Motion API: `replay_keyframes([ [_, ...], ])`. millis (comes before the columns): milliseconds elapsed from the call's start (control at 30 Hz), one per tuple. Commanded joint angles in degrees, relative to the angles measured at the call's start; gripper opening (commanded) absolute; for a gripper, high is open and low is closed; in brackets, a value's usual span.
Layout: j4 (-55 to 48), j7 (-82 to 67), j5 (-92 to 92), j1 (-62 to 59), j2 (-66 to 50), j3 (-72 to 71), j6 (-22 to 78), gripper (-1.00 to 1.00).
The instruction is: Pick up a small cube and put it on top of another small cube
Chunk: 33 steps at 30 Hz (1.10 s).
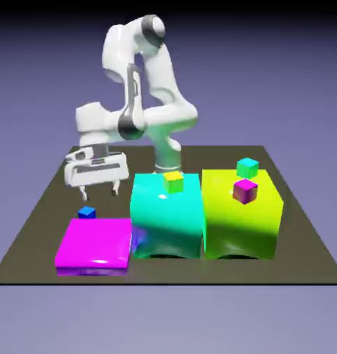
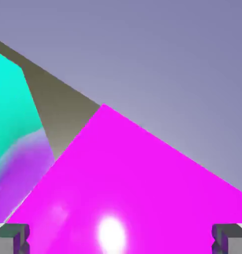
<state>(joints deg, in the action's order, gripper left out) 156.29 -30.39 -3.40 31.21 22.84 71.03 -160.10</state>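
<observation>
1. The hand [image 1: 97, 188] hangs wide open and empty in the left-middle of the exterior view, fingers pointing down.
2. The small blue cube [image 1: 86, 213] sits on the table [image 1: 32, 228] just below the hand and slightly toward the frame's left, touching nothing.
3. The magenta slab [image 1: 95, 242] lies right below the cube in the frame and fills the lower part of the hand view [image 2: 142, 198]; the cube itself does not show there.
4. The tall teal block [image 1: 167, 214] stands close on the right, likely the tightest clearance for a descent.
5. Yellow [image 1: 173, 181], teal [image 1: 247, 167] and magenta [image 1: 245, 191] small cubes sit atop the big blocks, well apart from the hand.
</observation>
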Motion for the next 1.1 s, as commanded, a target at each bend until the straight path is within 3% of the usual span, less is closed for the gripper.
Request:
replay_keyframes([
  [0,-0.14,-2.13,-0.10,0.89,-0.29,2.08,0.41,0.00],
  [700,-2.97,-45.92,-2.15,19.24,-6.19,44.77,8.77,0.00],
  [1067,-4.42,-37.53,-14.45,37.75,3.35,65.52,-0.53,0.00],
])
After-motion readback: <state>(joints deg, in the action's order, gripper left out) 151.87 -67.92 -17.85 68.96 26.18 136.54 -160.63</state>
